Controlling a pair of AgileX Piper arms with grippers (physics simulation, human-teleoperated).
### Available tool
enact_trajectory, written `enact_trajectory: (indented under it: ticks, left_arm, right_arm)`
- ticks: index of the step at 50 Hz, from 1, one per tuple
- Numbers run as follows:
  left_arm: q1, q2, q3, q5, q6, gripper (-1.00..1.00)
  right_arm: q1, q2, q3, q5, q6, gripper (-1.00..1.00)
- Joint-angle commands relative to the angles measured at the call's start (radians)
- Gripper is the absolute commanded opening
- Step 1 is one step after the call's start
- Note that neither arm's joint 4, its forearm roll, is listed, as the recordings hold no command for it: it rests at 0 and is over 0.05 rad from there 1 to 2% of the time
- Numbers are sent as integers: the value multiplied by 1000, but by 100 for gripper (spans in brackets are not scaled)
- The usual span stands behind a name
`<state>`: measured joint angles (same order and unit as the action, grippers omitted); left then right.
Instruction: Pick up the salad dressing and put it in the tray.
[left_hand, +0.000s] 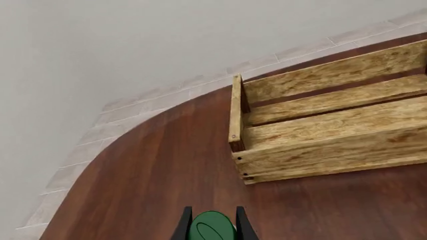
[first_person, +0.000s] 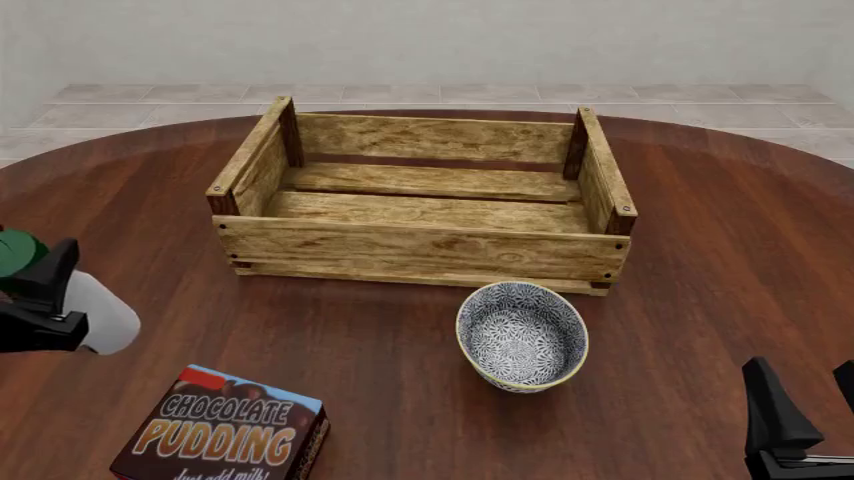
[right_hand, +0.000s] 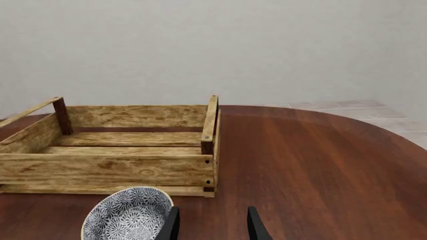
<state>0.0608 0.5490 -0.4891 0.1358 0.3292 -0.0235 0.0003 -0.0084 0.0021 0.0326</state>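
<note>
Left gripper (first_person: 47, 300) jaws clamping salad dressing (first_person: 100, 312) — left of tray (first_person: 420, 252)

The round, dark reddish-brown wooden table (first_person: 721, 290) carries three items. A large rectangular light-wood slatted crate (first_person: 424, 250) with darker corner posts stands toward the far side. A round blue-and-white patterned bowl (first_person: 522, 335) sits just in front of the crate's right end. A brown chocolate pudding box (first_person: 224, 430) lies at the near left.

Crate (first_person: 420, 250) sits mid-table, bowl (first_person: 522, 335) just in front of it toward the right, pudding box (first_person: 224, 432) near front-left, bottle (first_person: 94, 310) far left.
</note>
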Motion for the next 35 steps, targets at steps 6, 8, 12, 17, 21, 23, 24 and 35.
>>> enact_trajectory:
  ticks: [6, 8, 12, 17, 21, 23, 24, 35]
  left_arm:
    - [-80, 84, -87, -18, 18, -100]
    - [-87, 98, -96, -27, 23, -100]
    - [-100, 143, -132, -38, 30, -100]
    - [-121, 180, -163, -48, 43, -100]
    - [-140, 212, -177, -65, 53, -100]
    - [-147, 230, -184, -74, 54, -100]
    - [-147, 230, -184, -74, 54, -100]
    - [-195, 353, -269, -90, 37, -100]
  right_arm:
    - [-2, 0, 0, 0, 1, 100]
    - [-2, 0, 3, -2, 0, 100]
    - [-2, 0, -2, 2, 0, 100]
    - [-2, 0, -3, 5, -2, 100]
    - [-4, 0, -5, 6, -1, 100]
    - [-4, 0, -5, 7, 0, 100]
    - [-4, 0, -5, 7, 0, 100]
    - [-6, 0, -3, 4, 6, 100]
